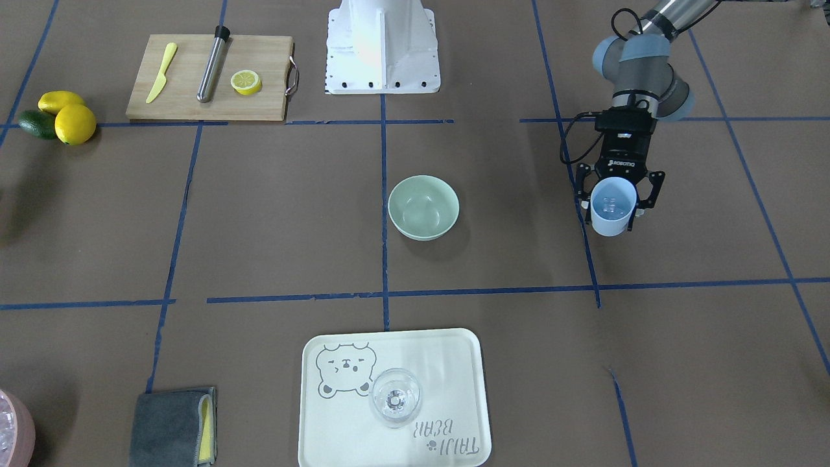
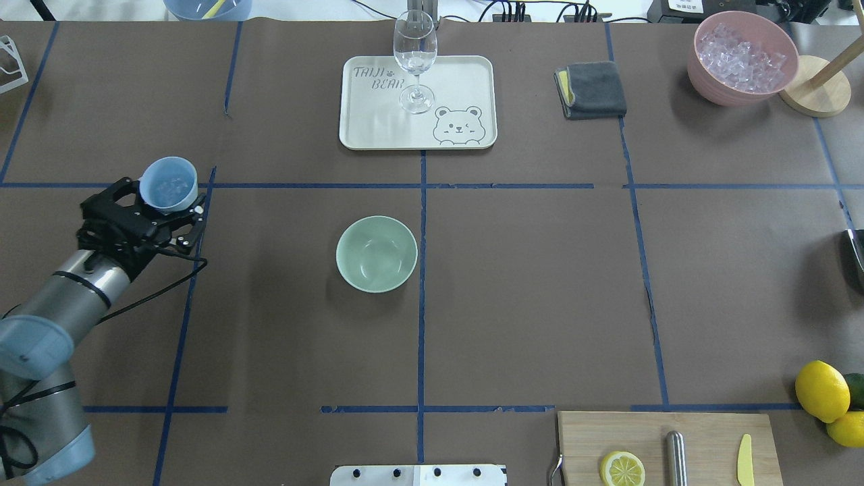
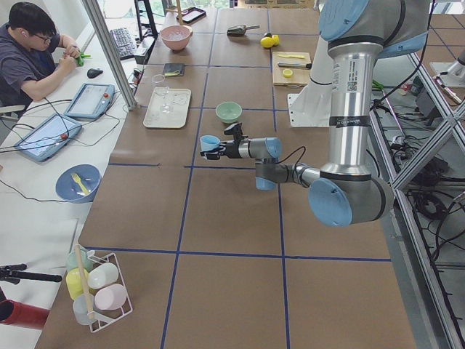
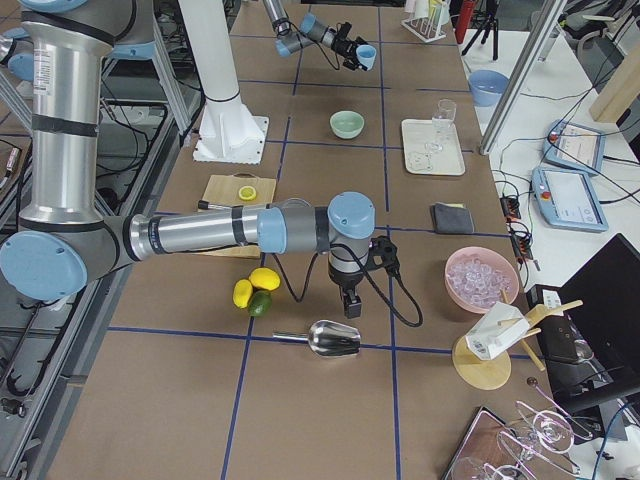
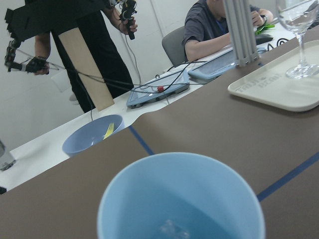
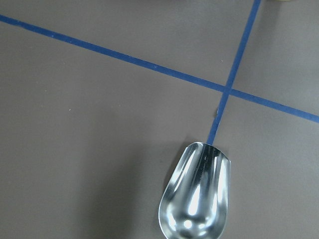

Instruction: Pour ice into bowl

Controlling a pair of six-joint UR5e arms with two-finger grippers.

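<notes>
The left gripper's jaws are clamped on the wall of the light blue cup, one finger on each side below the rim. The cup stands upright and, in the exterior left view, looks lifted off the table at the far left of your overhead view. The ice sits in the bottom of that cup: only a few small clear cubes, so expect almost no weight in the hand. The cup itself looks like thin, smooth plastic with a slight taper, so I judge the present side-on hold is the right one. A firmer squeeze could flex the wall, and a looser one could let the taper slip when you tilt. The cubes are hard and slick, so they will probably stay put and then slide out all together. Tip slowly with the lip low and over the middle of the target. To the right, well apart from the cup, the mint-green bowl stands empty just beside the centre tape line. It looks light and rigid, so a knock from the cup could shove it, and cubes dropped from high up may bounce out. Further right is the pink container heaped with more cubes. The right gripper hangs over a metal scoop; its jaws stand wide open.
</notes>
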